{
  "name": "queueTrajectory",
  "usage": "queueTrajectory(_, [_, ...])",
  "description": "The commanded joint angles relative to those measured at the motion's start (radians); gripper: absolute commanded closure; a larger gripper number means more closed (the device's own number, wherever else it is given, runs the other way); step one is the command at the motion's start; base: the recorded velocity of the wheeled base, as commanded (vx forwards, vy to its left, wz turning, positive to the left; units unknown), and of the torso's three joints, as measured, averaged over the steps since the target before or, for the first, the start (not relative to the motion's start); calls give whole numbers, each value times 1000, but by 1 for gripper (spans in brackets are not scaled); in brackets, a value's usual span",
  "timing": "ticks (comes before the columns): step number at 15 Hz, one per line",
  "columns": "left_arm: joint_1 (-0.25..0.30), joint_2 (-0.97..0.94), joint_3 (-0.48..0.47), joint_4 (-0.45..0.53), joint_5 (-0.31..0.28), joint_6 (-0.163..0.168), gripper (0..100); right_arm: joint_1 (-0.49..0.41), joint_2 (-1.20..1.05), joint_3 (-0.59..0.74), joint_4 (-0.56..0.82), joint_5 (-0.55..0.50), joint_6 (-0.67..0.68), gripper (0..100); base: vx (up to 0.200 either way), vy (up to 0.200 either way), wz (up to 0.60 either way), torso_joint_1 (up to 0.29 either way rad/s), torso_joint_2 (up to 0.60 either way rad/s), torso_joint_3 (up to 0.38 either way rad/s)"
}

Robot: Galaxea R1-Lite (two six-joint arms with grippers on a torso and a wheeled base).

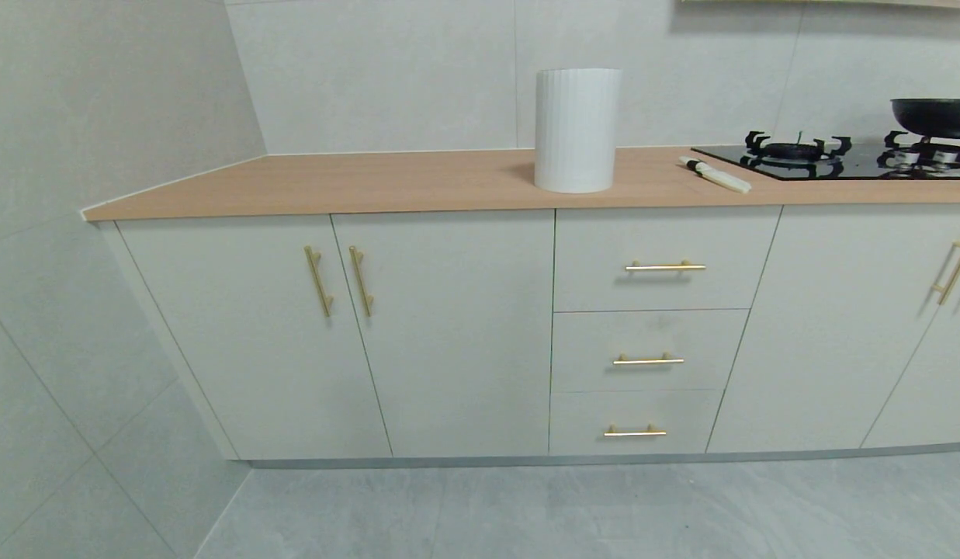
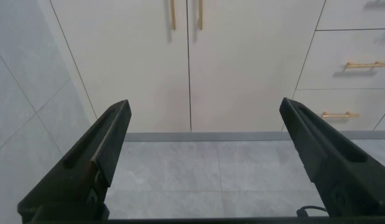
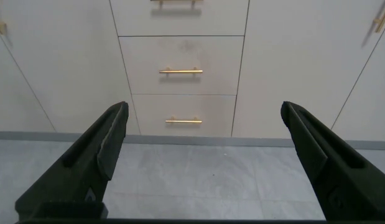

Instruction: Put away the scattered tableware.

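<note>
while both arms are hanging low before the kitchen unit, the left gripper (image 2: 204, 109) is keeping its jaws spread wide with nothing between them. it is facing the double cabinet doors (image 2: 189, 68) and the grey floor tiles (image 2: 198, 177) at their foot.

the right gripper (image 3: 204, 111) is likewise gaping wide and carrying nothing. it is facing the drawer stack (image 3: 181, 65), with the gold handles of the middle and bottom drawers showing between its jaws.

on the head view:
- a wooden countertop (image 1: 371, 182) is running across the unit, from the wall corner on the left to the black gas hob (image 1: 836, 161) on the right.
- a white ribbed container (image 1: 577, 130) is standing upright on the countertop, above the seam between the double doors and the drawers.
- a pale long utensil (image 1: 715, 175) is lying flat on the countertop between the container and the hob, apart from the container and just beside the hob's near corner (exact type hard to tell; a dark band is showing near its far end).
- a black pan (image 1: 934, 116) is sitting on the hob's far right burner.
- all doors and drawers are sitting closed.
- both grippers are out of view, well apart from utensil and container.
</note>
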Motion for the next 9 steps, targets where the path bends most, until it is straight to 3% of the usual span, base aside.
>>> queueTrajectory(1, [0, 0, 0, 1, 0, 1, 0, 0, 2, 0, 0, 0, -1, 0, 0, 0, 0, 0, 0, 0])
queueTrajectory(2, [0, 0, 0, 1, 0, 1, 0, 0, 2, 0, 0, 0, 0, 0, 0, 0, 0, 0, 0, 0])
queueTrajectory(9, [0, 0, 0, 0, 0, 1, 0, 0, 2, 0, 0, 0, 0, 0, 200, 0, 0, 4, -1, -1])
